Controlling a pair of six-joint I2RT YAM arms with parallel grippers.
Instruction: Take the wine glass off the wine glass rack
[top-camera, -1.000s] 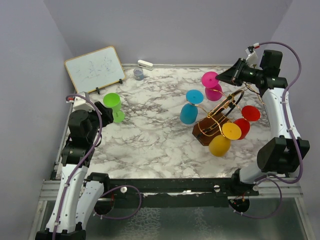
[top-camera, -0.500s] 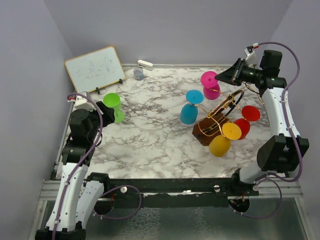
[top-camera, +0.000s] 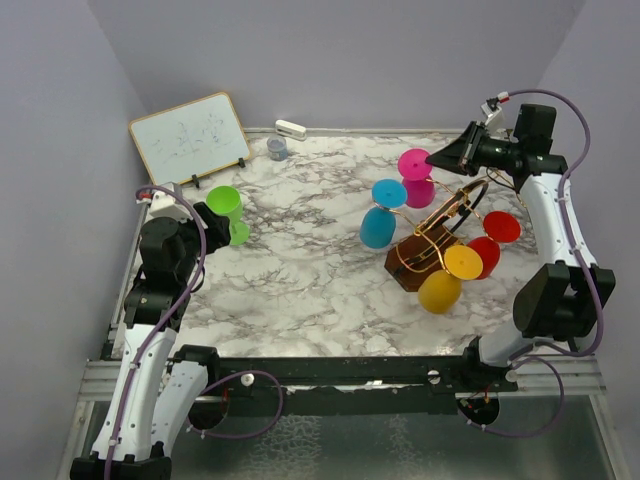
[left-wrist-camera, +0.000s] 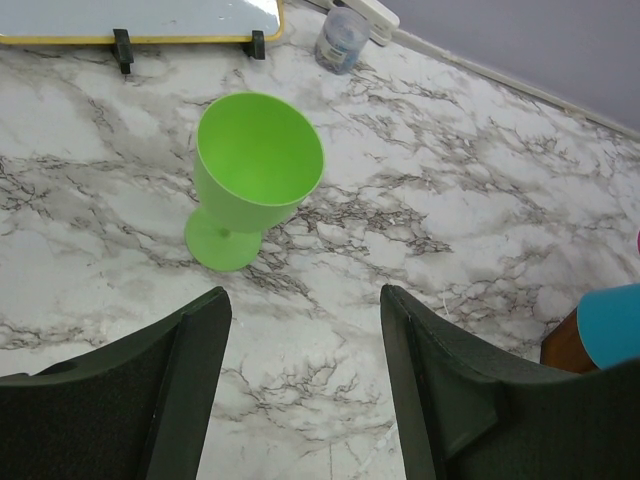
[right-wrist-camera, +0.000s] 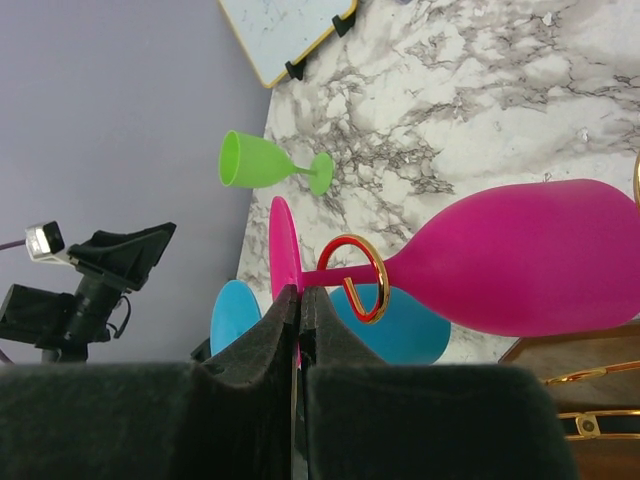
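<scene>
The wine glass rack (top-camera: 425, 255) has a dark wooden base and gold wire arms and stands right of centre. A magenta wine glass (top-camera: 418, 172) hangs at its far side, with its stem running through a gold spiral hook (right-wrist-camera: 360, 280). My right gripper (top-camera: 437, 158) is shut on the edge of the magenta glass's foot (right-wrist-camera: 283, 250); its bowl (right-wrist-camera: 530, 260) hangs down. Blue (top-camera: 380, 215), yellow (top-camera: 447, 278) and red (top-camera: 490, 242) glasses also hang on the rack. My left gripper (left-wrist-camera: 305, 300) is open and empty, just short of a green glass (left-wrist-camera: 255, 165).
The green glass (top-camera: 228, 213) stands upright on the marble table at the left. A whiteboard (top-camera: 190, 138), a small grey jar (top-camera: 277, 148) and a white object (top-camera: 290, 129) sit along the back wall. Purple walls close in on the sides.
My right gripper, holding the magenta glass's foot, has shifted slightly and the glass has moved a little left with it. The left arm has not moved.
</scene>
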